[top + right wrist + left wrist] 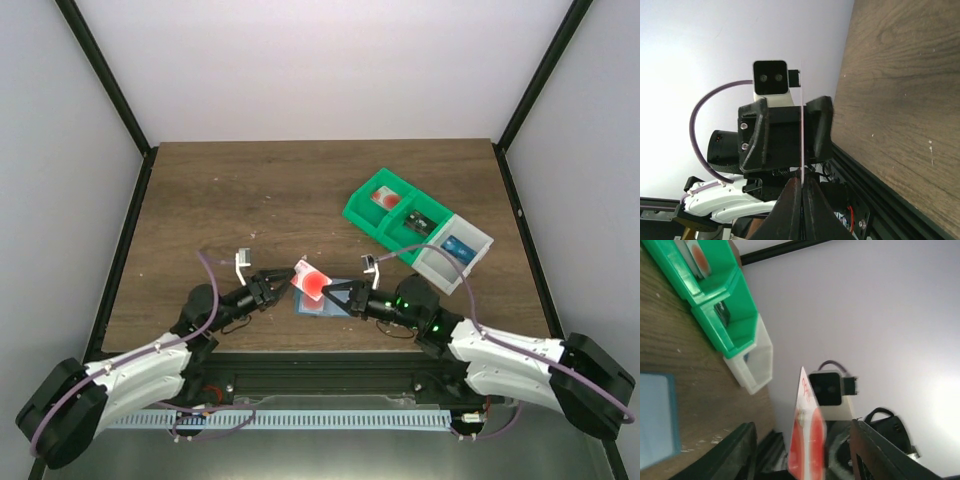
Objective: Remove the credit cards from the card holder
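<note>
A credit card (311, 282), pale with a red round mark, hangs above the table between both grippers. My right gripper (335, 293) is shut on one edge of it; in the right wrist view the credit card (802, 135) shows edge-on, pinched at my right gripper (801, 184). My left gripper (281, 290) stands open around the other end, its fingers (737, 452) apart on either side of the credit card (807, 440) without touching it. The teal-blue card holder (314, 306) lies flat on the table just beneath; the left wrist view shows its card holder face (655, 415).
A green-and-white row of bins (418, 228) stands at the back right, with a red-marked card (384, 198) in the far green compartment and small items in the others. The bins (715, 295) also show in the left wrist view. A black frame edges the table.
</note>
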### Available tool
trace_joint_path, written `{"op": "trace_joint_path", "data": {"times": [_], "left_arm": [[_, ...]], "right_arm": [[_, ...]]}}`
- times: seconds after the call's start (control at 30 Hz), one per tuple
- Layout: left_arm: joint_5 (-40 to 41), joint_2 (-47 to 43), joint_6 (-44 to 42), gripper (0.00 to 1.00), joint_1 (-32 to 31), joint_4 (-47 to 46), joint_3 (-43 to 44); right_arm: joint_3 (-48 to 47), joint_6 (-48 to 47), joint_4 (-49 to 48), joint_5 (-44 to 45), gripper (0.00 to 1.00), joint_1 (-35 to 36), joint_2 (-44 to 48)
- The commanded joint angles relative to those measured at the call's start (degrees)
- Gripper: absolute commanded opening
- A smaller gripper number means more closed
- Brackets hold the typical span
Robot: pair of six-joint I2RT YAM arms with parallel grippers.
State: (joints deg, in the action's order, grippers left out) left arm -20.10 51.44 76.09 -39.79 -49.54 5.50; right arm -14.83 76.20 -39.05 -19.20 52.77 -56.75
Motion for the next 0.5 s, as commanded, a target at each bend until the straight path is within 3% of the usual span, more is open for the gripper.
{"op": "trace_joint_path", "data": {"times": [0.0, 0.2, 0.47], "left_arm": [[0.7, -3.5, -2.8, 0.62, 0.1, 7.6, 1.5], [4.0, -9.5, -10.6, 0.99, 0.2, 26.8, 6.8], [7.1, -10.5, -27.0, 1.00, 0.2, 51.9, 21.2]], "right_arm": [[-5.0, -6.9, 11.1, 4.0, 0.01, 0.3, 5.3], [-11.6, -16.3, 30.1, 6.1, 0.01, -3.7, 12.2], [-23.8, -31.7, 48.0, -3.7, 0.00, -20.2, 8.7]]}}
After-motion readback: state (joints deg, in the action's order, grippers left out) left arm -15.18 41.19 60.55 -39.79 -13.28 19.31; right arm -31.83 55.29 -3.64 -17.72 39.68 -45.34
